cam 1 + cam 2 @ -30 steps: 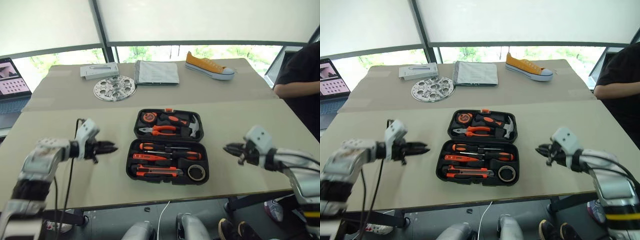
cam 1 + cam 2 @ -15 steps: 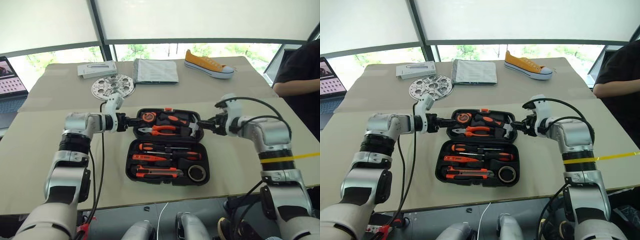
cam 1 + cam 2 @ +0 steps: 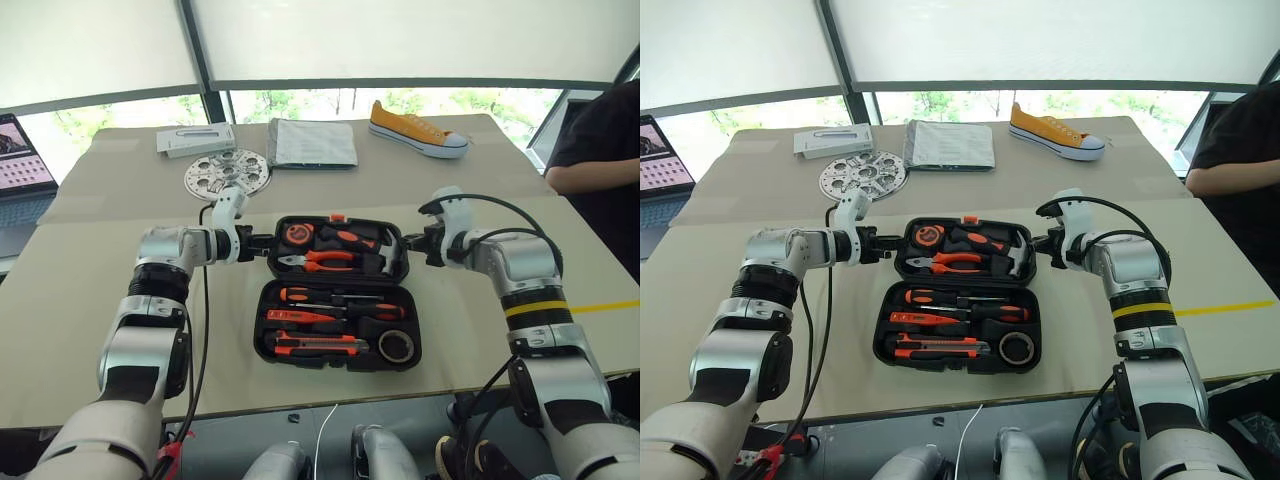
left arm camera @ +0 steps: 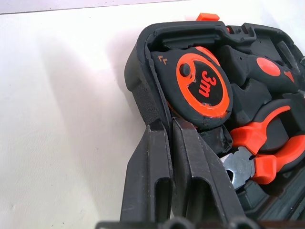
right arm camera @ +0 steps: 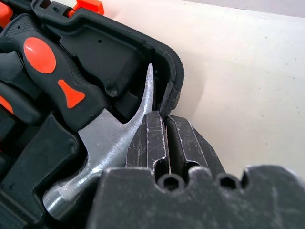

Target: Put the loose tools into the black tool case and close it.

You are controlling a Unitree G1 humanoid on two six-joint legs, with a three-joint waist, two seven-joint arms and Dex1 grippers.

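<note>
Tool case (image 3: 338, 292), black and hinged, is lying wide open on the tan table (image 3: 80, 290) in the left eye view, with both arms reaching in to its far half. That far half is holding a tape measure (image 3: 298, 235), orange-handled pliers (image 3: 322, 260) and a hammer (image 3: 372, 250). The near half is holding two long screwdrivers (image 3: 335, 297), a thin orange tester screwdriver (image 3: 300, 314), a utility knife (image 3: 315, 346) and a dark tape roll (image 3: 397, 346). The left gripper (image 3: 262, 241) is sitting at the case's left edge, the right gripper (image 3: 408, 243) at its right edge — the open case lying between the two. Beyond them are resting a perforated metal disc (image 3: 227, 174), a grey folder (image 3: 312, 142) and a yellow shoe (image 3: 418, 129); a person's dark sleeve (image 3: 600, 140) is showing well beyond the right arm.

In the left wrist view, the left claw's fingers (image 4: 152, 176) are pressing together, nipping the case's rim, with the tape measure just ahead of the tips.

In the right wrist view, the right claw's fingers (image 5: 183, 143) are likewise pressing together at the case's rim, the hammer's claw just beside one finger — the orange latch (image 5: 88, 5) lying farther ahead.
</note>
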